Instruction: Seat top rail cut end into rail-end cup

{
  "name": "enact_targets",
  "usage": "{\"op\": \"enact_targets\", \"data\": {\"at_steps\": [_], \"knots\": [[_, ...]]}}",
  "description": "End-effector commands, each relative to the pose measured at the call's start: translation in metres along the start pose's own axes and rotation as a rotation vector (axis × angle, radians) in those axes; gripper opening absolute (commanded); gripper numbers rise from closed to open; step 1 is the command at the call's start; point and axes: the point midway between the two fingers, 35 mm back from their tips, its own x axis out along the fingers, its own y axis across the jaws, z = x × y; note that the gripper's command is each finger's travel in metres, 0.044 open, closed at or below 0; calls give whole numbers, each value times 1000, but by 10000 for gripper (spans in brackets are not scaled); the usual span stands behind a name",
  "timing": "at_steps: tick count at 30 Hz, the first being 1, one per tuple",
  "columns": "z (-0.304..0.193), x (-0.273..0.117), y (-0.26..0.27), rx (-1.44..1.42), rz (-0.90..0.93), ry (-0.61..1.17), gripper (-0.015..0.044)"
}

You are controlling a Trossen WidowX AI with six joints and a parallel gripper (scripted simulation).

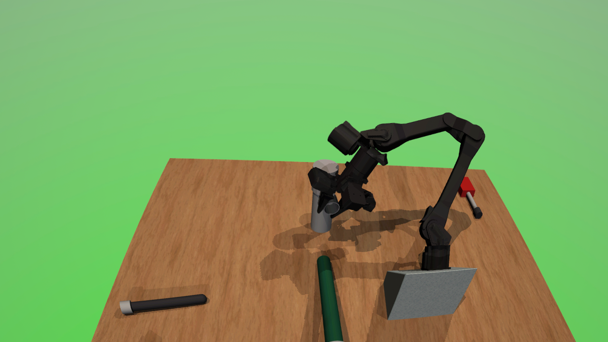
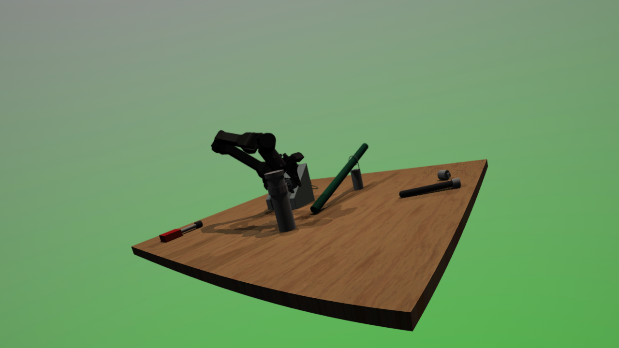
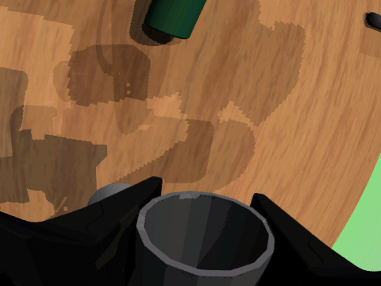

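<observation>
- From here, the black two-fingered gripper (image 1: 329,209) (image 3: 206,195) is partly closed, clamped on the round grey metal end cup (image 1: 332,207) (image 3: 206,273) beside the upright grey post (image 1: 321,219) (image 2: 284,214).
- The long green cylindrical rail (image 1: 329,293) (image 2: 339,178) (image 3: 175,17) slopes down through its wire loop (image 2: 359,163), its low end apart from the cup.
- I'd say the cup is being aimed first; next, release it, then lift and seat the rail.

Green round rail (image 1: 328,297) (image 2: 339,182) (image 3: 176,17) slanting through wire loop cap (image 2: 358,165), lower end by the table; gripped grey end cup (image 1: 332,207) (image 3: 206,238), open-mouthed, apart from rail; upright grey post (image 1: 321,219) (image 2: 284,214), banded near its top.
</observation>
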Motion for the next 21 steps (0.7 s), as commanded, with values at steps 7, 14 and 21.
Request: {"op": "enact_targets", "data": {"at_steps": [7,14,21], "knots": [[0,5,-7,76,1,43,0],[-1,8,-13,142,1,81,0],[-1,9,-15,160,1,91,0]]}}
